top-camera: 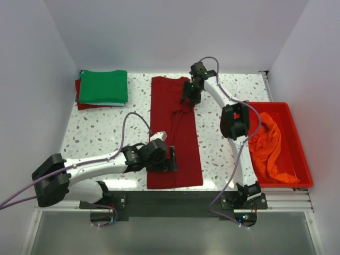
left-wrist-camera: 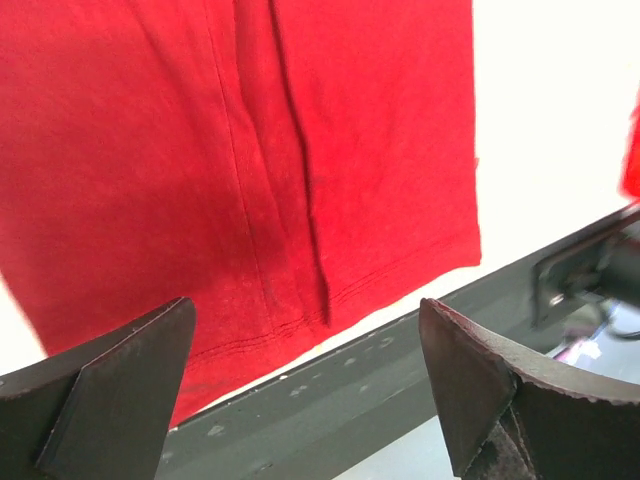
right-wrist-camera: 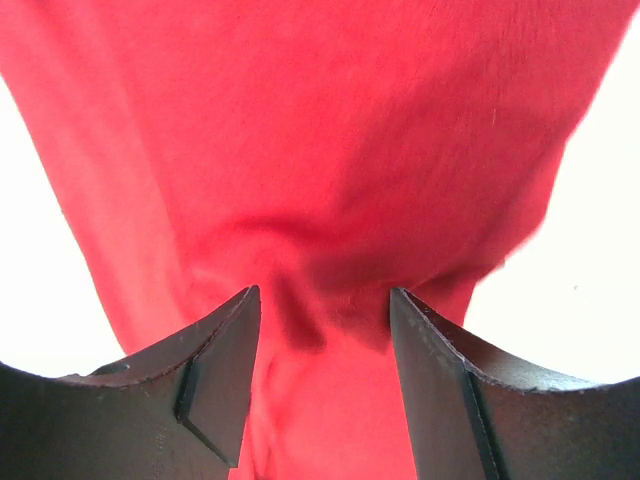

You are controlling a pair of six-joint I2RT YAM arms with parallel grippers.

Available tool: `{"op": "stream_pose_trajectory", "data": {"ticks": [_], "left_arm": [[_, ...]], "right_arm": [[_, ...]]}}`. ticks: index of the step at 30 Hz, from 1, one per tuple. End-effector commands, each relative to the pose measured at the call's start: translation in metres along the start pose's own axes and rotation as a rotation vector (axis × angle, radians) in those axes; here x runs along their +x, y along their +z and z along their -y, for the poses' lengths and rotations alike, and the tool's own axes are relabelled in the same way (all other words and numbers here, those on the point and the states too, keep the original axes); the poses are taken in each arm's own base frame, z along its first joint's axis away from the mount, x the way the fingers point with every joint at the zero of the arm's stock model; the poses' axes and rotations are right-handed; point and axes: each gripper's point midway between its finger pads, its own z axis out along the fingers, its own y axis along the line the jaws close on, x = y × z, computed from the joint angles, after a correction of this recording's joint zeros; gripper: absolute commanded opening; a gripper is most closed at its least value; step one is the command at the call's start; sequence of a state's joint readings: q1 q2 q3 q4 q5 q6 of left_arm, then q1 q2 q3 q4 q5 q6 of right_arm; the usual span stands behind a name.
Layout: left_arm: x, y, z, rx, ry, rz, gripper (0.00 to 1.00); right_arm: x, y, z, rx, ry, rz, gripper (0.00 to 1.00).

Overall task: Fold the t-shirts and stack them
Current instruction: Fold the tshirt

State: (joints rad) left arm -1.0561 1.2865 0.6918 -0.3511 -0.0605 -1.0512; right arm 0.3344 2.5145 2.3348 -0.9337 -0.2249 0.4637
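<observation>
A dark red t-shirt (top-camera: 180, 133) lies as a long strip down the middle of the table, with one fold running along it. My left gripper (top-camera: 172, 158) hovers over its near part. In the left wrist view the left gripper (left-wrist-camera: 305, 390) is wide open and empty, above the shirt's hem (left-wrist-camera: 200, 150) and the table's front edge. My right gripper (top-camera: 187, 98) is at the shirt's far right edge. In the right wrist view the right gripper (right-wrist-camera: 325, 320) has its jaws apart, with puckered red cloth (right-wrist-camera: 320, 120) between them. A folded green t-shirt (top-camera: 103, 86) lies on a folded dark red one (top-camera: 79, 102) at the back left. An orange t-shirt (top-camera: 268, 146) is crumpled in the tub.
A rigid red plastic tub (top-camera: 268, 105) stands at the table's right edge and holds the orange shirt. White walls close in the back and both sides. A dark metal rail (top-camera: 175, 199) runs along the near edge between the arm bases.
</observation>
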Motion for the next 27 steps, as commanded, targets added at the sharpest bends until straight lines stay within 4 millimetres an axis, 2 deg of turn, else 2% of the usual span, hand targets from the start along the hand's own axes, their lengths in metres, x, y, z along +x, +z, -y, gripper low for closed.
{"op": "stream_pose_trajectory", "data": {"ticks": [1, 2, 3, 4, 5, 6, 7, 8, 9, 10, 12, 13, 15, 16, 18, 19, 21, 22, 24, 25, 27], "left_arm": [[-0.039, -0.031, -0.001, -0.060, 0.005, 0.172, 0.99], [-0.043, -0.039, 0.000, -0.051, -0.003, 0.198, 0.99], [-0.045, -0.042, -0.004, -0.059, -0.010, 0.212, 1.00], [-0.046, -0.045, -0.011, -0.084, -0.019, 0.228, 1.00], [-0.045, -0.048, -0.016, -0.090, -0.023, 0.237, 1.00], [-0.044, -0.049, -0.022, -0.102, -0.027, 0.236, 1.00], [-0.040, -0.050, -0.031, -0.131, -0.033, 0.228, 1.00], [-0.037, -0.050, -0.039, -0.149, -0.037, 0.220, 0.99], [-0.034, -0.050, -0.044, -0.162, -0.040, 0.213, 0.99], [-0.029, -0.051, -0.049, -0.175, -0.038, 0.198, 0.99], [-0.022, -0.051, -0.058, -0.185, -0.041, 0.184, 0.97], [-0.015, -0.049, -0.065, -0.195, -0.043, 0.167, 0.94], [-0.011, -0.051, -0.069, -0.192, -0.051, 0.159, 0.93], [-0.005, -0.050, -0.075, -0.200, -0.053, 0.142, 0.92], [0.002, -0.050, -0.080, -0.204, -0.059, 0.123, 0.91], [0.004, -0.049, -0.082, -0.205, -0.060, 0.115, 0.91], [0.009, -0.047, -0.086, -0.212, -0.059, 0.100, 0.90], [0.010, -0.047, -0.085, -0.207, -0.055, 0.094, 0.89], [0.012, -0.046, -0.086, -0.207, -0.052, 0.085, 0.89], [0.013, -0.046, -0.086, -0.208, -0.051, 0.079, 0.89], [0.018, -0.045, -0.090, -0.214, -0.053, 0.061, 0.89]], "right_arm": [[-0.026, -0.095, -0.041, -0.108, -0.071, 0.165, 0.58], [-0.025, -0.123, -0.048, -0.125, -0.086, 0.197, 0.58], [-0.019, -0.131, -0.046, -0.119, -0.096, 0.197, 0.58], [0.001, -0.124, -0.036, -0.092, -0.090, 0.149, 0.58], [0.012, -0.131, -0.037, -0.089, -0.103, 0.146, 0.58], [0.021, -0.153, -0.040, -0.094, -0.123, 0.171, 0.58], [0.050, -0.143, -0.023, -0.044, -0.118, 0.112, 0.58], [0.069, -0.142, -0.025, -0.032, -0.139, 0.091, 0.58], [0.083, -0.161, -0.028, -0.035, -0.159, 0.115, 0.58], [0.118, -0.145, -0.007, 0.023, -0.154, 0.036, 0.58], [0.156, -0.146, 0.002, 0.078, -0.161, 0.010, 0.58], [0.189, -0.146, 0.018, 0.105, -0.157, -0.032, 0.58], [0.219, -0.149, 0.030, 0.125, -0.115, -0.056, 0.57], [0.245, -0.151, 0.043, 0.143, -0.116, -0.082, 0.57], [0.271, -0.152, 0.059, 0.179, -0.090, -0.117, 0.57], [0.293, -0.153, 0.072, 0.193, -0.080, -0.148, 0.56], [0.319, -0.154, 0.078, 0.192, -0.055, -0.195, 0.54], [0.337, -0.151, 0.088, 0.208, -0.045, -0.229, 0.53], [0.352, -0.153, 0.084, 0.168, -0.019, -0.235, 0.52], [0.365, -0.151, 0.090, 0.172, -0.013, -0.258, 0.51], [0.369, -0.152, 0.088, 0.150, 0.011, -0.246, 0.50]]}}
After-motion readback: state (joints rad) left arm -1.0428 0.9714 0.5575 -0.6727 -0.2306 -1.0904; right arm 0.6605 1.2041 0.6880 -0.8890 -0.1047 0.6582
